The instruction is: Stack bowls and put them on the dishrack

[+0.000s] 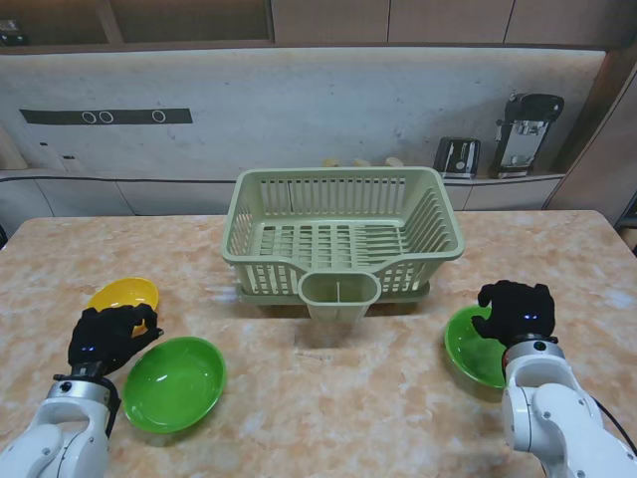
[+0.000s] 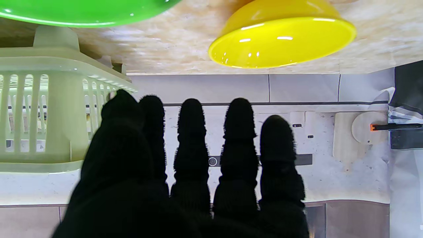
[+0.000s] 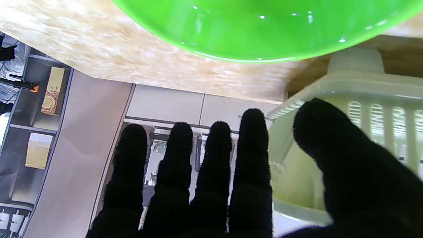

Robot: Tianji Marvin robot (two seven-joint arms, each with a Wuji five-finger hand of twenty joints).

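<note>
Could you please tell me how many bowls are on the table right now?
3: a yellow bowl and a green bowl by the left hand, another green bowl under the right hand. The dishrack holds none.

Left robot hand empty, fingers extended; right robot hand likewise.

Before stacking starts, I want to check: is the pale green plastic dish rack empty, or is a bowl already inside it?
Empty. The stand view shows only the bare slatted floor of the pale green plastic dish rack.
</note>
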